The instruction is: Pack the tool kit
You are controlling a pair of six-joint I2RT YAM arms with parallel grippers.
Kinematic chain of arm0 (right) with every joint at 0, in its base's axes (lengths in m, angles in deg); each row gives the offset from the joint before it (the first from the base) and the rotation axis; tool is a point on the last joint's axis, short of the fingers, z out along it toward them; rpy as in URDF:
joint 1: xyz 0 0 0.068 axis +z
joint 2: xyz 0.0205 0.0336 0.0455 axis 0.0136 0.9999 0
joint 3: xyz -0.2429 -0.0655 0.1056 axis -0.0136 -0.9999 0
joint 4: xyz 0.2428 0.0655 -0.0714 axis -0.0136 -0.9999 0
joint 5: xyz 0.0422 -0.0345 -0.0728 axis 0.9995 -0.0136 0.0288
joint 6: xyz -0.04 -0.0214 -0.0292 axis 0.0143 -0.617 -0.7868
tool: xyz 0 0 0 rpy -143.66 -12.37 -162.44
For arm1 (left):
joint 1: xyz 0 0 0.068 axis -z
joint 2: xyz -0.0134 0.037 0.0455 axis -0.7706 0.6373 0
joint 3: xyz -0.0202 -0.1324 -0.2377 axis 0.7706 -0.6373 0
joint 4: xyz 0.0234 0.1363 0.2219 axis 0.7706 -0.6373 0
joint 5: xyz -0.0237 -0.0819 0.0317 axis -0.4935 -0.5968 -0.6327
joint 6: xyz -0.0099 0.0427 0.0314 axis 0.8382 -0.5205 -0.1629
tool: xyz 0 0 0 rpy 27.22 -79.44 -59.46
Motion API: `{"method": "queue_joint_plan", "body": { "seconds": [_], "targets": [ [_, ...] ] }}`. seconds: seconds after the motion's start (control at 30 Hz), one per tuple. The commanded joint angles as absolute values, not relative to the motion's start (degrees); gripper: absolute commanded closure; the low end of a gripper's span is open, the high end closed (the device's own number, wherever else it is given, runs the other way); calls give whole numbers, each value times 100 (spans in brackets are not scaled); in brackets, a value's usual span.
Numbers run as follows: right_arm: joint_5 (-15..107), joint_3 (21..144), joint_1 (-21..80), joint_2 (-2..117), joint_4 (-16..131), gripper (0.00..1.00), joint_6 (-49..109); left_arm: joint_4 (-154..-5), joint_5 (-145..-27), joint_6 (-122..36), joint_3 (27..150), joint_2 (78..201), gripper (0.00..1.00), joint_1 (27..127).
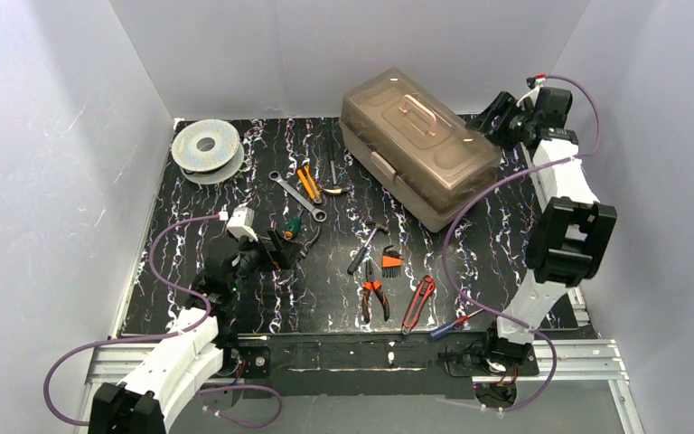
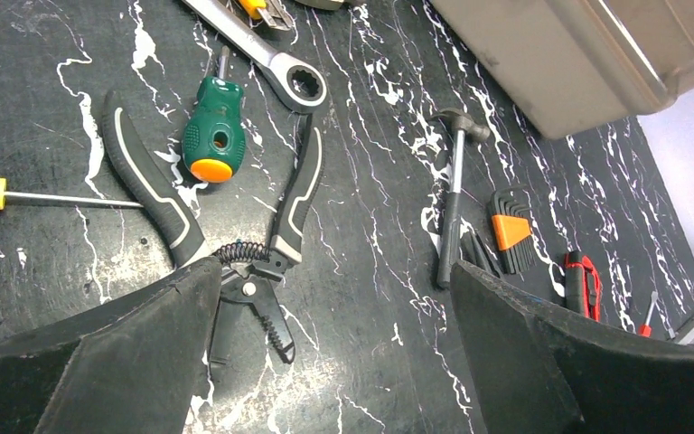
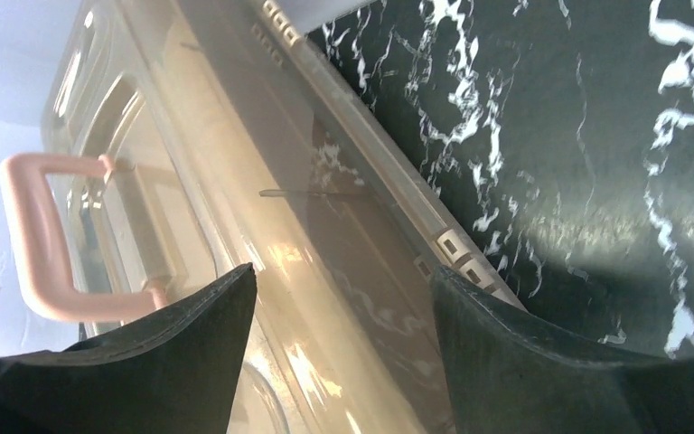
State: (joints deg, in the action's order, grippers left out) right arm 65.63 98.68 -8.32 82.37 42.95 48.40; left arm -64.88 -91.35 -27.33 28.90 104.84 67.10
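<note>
Right gripper (image 3: pixel 342 276) has its jaws wide apart at the far-right end of the tool kit (image 1: pixel 420 149). Smoky lid shows between the fingers, pink handle (image 3: pixel 27 235) off to one side in the wrist view. Contact with the lid: can't tell. Tool kit sits upright, angled, at back right of the black marbled table (image 1: pixel 262 298). Left gripper (image 2: pixel 334 271) spread wide, nothing held, low over grey-handled pliers (image 2: pixel 298 194) next to a green screwdriver (image 2: pixel 212 136).

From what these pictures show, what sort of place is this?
Probably a robot test booth: plain white walls enclose a black marbled table, two arms are bolted at its edge, and hand tools lie beside the tool kit.
</note>
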Motion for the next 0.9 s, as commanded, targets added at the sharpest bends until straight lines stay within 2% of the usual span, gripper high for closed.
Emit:
{"method": "queue_joint_plan", "body": {
  "seconds": [0.0, 0.17, 0.33, 0.6, 0.87],
  "targets": [
    [6599, 8486, -524, 7259, 3980, 23, 4762, -6363, -9309, -2715, 2809, 10433, 2, 6722],
    [5723, 7207, -60, 6064, 4236, 23, 4831, -6080, -9343, -2353, 2964, 11027, 2, 6732],
    [4820, 6544, 379, 5226, 4283, 23, 4782, -5973, -9605, -1970, 3438, 11786, 2, 6743],
    [3863, 7491, 867, 4846, 3366, 23, 4206, -5442, -9591, -1144, 4136, 12839, 2, 6876],
    [4082, 8770, 1587, 5415, 2914, 23, 3773, -5407, -9625, -927, 5286, 14199, 2, 6988]
  ]
}}
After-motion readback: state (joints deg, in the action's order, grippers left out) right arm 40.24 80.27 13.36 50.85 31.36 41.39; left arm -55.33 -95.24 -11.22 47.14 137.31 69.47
